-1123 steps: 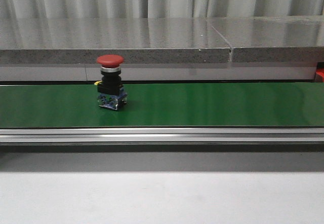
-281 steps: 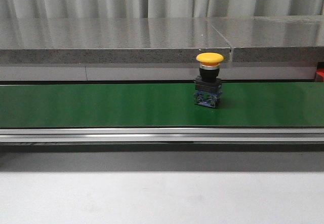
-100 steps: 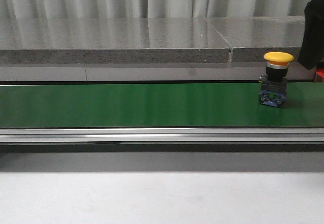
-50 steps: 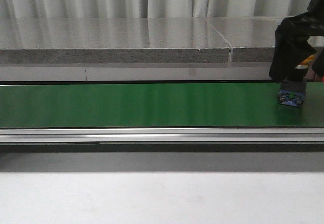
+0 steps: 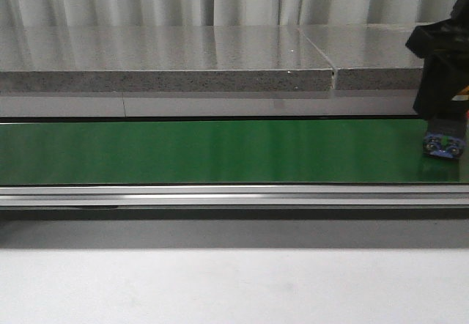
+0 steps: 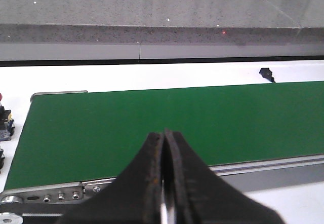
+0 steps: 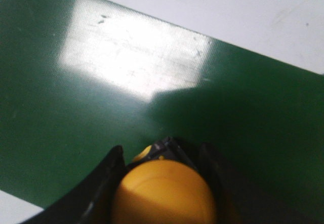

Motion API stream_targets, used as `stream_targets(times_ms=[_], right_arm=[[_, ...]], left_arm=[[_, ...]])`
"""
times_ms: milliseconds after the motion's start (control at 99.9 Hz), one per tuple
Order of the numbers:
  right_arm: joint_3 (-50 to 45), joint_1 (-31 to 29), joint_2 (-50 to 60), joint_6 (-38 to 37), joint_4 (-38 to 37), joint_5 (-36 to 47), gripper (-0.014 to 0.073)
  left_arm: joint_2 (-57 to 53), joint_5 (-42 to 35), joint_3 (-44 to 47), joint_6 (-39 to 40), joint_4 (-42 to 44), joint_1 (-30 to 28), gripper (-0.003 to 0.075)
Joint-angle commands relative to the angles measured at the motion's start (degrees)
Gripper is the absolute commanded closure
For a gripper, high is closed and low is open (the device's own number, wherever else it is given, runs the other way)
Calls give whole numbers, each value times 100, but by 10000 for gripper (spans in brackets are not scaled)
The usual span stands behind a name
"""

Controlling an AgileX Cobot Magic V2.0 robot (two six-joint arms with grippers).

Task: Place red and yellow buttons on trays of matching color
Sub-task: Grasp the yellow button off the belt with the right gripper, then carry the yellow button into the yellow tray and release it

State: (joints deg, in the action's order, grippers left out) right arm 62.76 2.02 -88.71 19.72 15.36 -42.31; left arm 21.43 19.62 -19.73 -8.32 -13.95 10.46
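Observation:
The yellow button (image 7: 164,193) stands upright on the green belt (image 5: 220,152) at its far right end. My right gripper (image 7: 162,150) is shut on the yellow button, one black finger tight on each side under the cap. In the front view the gripper (image 5: 442,130) covers most of the button, leaving its blue base (image 5: 443,146) and a sliver of yellow showing. My left gripper (image 6: 164,133) is shut with nothing in it, above the near edge of the belt (image 6: 152,117). Only part of the red button and no tray is in view.
A grey stone ledge (image 5: 183,60) runs behind the belt. A metal rail (image 5: 220,194) borders the belt's front, with white table (image 5: 220,287) before it. The left wrist view shows part of the red button past the belt's end.
The yellow button has ridden the belt to the right. My right gripper came down over it and followed it to the right.

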Motion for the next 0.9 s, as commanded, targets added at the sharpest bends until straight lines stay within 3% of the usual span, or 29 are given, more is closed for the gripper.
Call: stream_targets(times_ms=[0,230,540,720,890], right_arm=[[249,-214,516,-64,72,-97,468],[395,-1469,1227,-412,-15,-671,468],[144,-3368,1264,-814,-15,-81,468],[-42,-3928,947,-947,-8,405,468],[-42,-3988,311,-947,-8,580,468]], left_arm=[[30,-429,-146,1,-50,49,739],[30,-429,-146,1,-50,49,739],[30,-429,-146,1,-50,49,739],[30,-429,-146,1,-50,49,739],[30,-429,-146,1,-50,49,739]])
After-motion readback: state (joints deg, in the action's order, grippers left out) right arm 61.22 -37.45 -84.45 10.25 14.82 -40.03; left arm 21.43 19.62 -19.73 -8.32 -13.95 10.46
